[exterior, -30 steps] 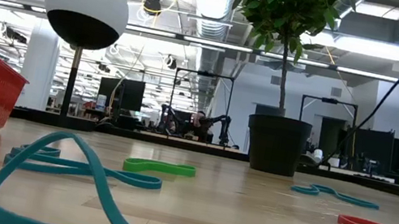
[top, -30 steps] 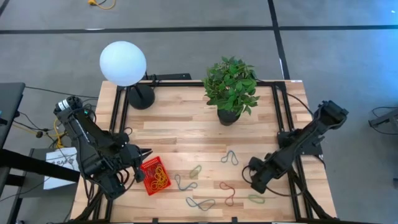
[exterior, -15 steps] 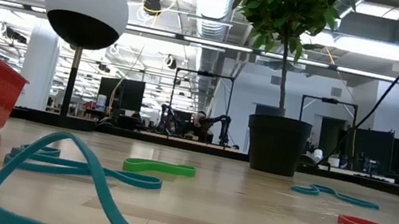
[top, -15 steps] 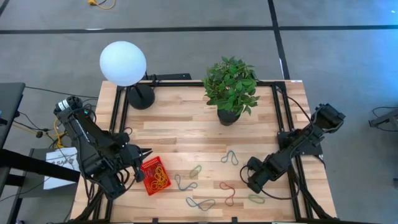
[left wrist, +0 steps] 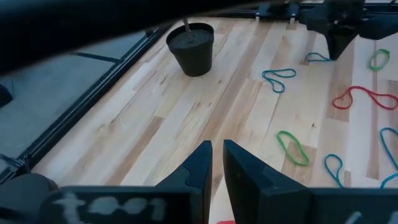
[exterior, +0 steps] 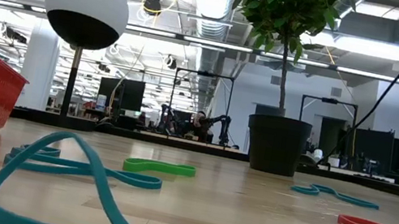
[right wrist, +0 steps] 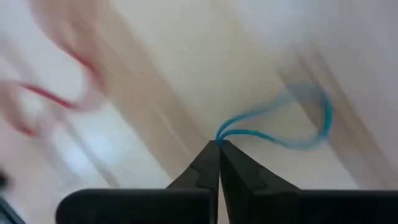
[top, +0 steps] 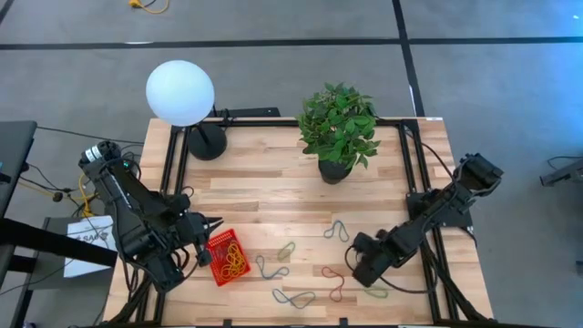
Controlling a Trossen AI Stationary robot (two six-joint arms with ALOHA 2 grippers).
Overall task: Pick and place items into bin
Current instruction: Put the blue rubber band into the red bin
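While the red bin (top: pixel 227 259) at lower left of the high view already holds a tangle of yellow and orange loops (top: pixel 233 264), you've still got most of the job ahead, I'd say. Loose on the wood in that view: a green loop (top: pixel 286 250) just right of the bin, a blue one (top: pixel 270 269) below it, a blue-green twisted one (top: pixel 294 297) near the bottom edge, a teal one (top: pixel 337 230) at centre, a red one (top: pixel 332 281) right of centre, and a pale green one (top: pixel 375 292) at lower right, partly under the right arm. Your right gripper (right wrist: pixel 218 148) is pressed together, and in its wrist view the tips pinch the end of a thin blue loop (right wrist: pixel 292 127) that trails off over the table; the picture is smeared, so I can't tell you which of the loops in the high view that is. So you're at the pick of one more item, carry and drop not done, and at least five more to fetch after it. Your left gripper (left wrist: pixel 214 163) sits just beside the bin's left side in the high view, fingers nearly together with a narrow slit between, nothing in them. Outside the work zone: potted plant (top: pixel 339 129) top centre, white globe lamp (top: pixel 180 92) upper left, neither in your path.
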